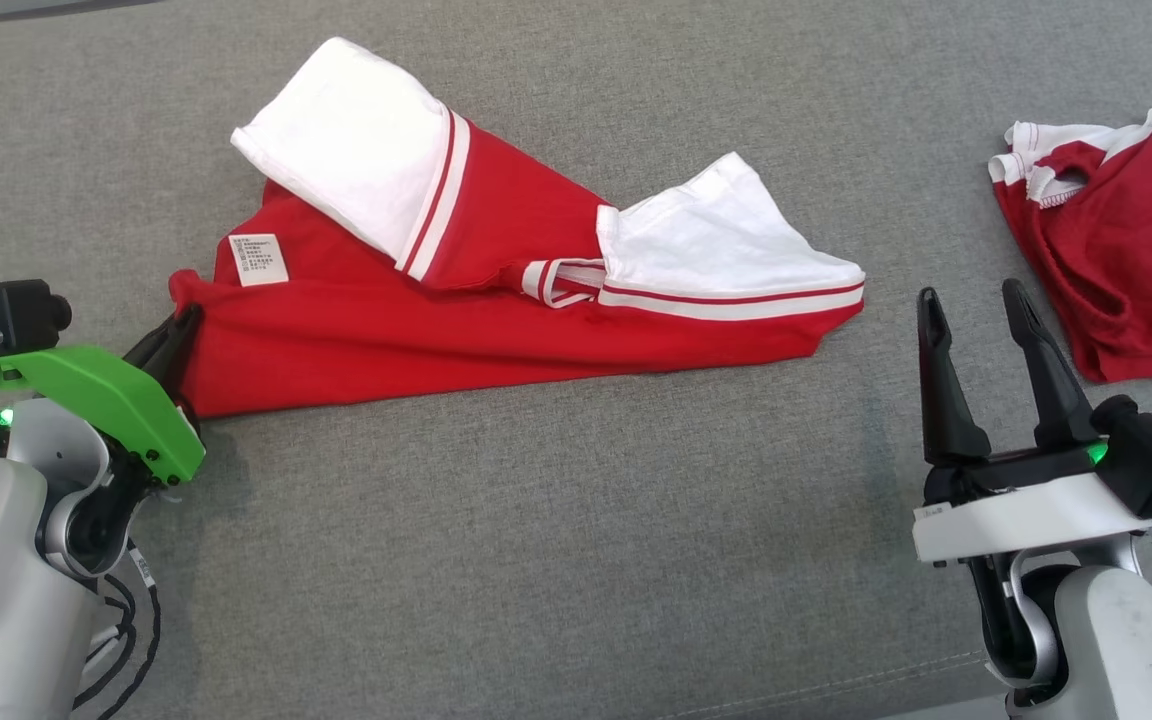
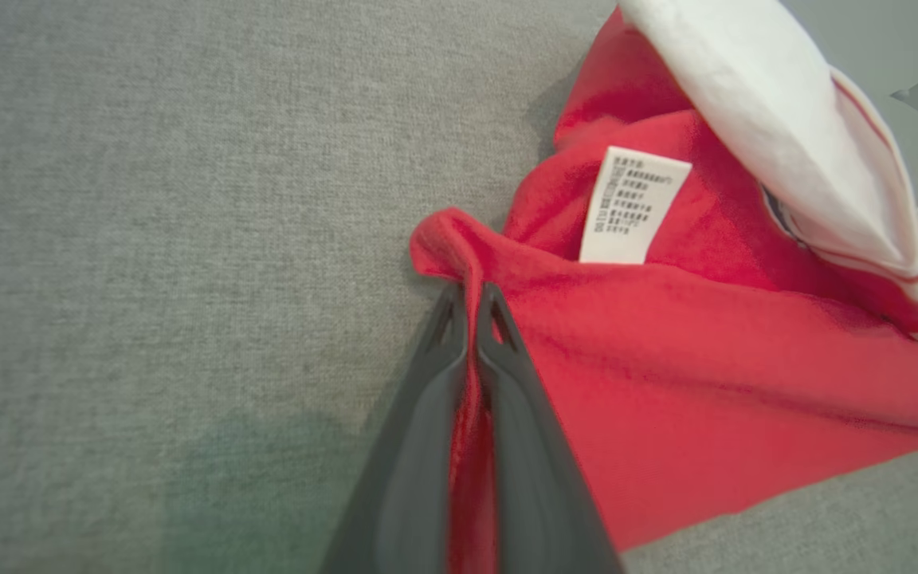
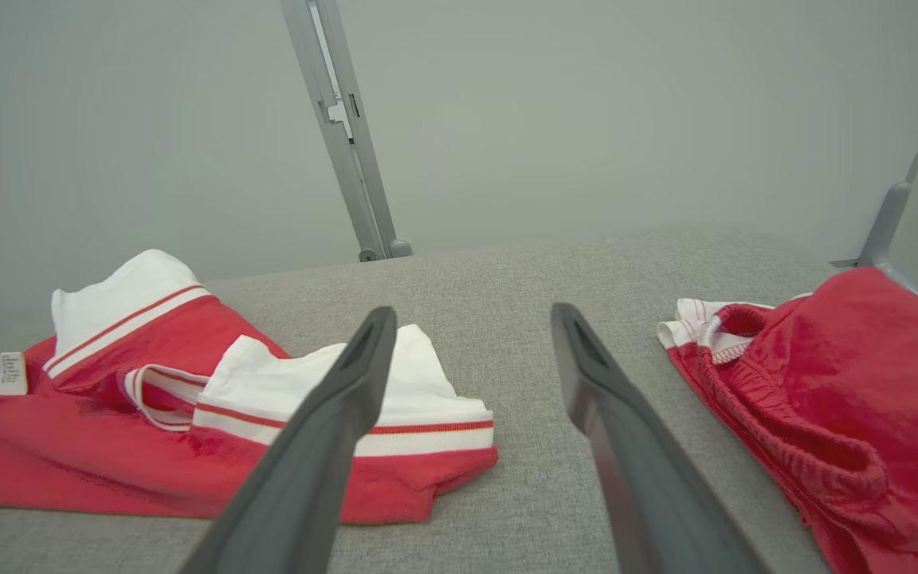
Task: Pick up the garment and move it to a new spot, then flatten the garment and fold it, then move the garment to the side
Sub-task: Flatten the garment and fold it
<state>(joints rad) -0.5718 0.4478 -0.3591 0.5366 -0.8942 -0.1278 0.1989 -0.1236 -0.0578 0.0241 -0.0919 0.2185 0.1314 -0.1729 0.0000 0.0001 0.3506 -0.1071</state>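
Red-and-white fabric garment (image 1: 496,330) – where's it lying?
– Lying crumpled on grey cloth surface (image 1: 536,560), centre-left. L gripper (image 1: 184,318) is pinching its left corner, fingers closed; R gripper (image 1: 971,292) is hovering wide apart, empty.

The garment (image 1: 436,340) lies on the fabric surface (image 1: 576,560), well left of a second garment (image 1: 1136,260).
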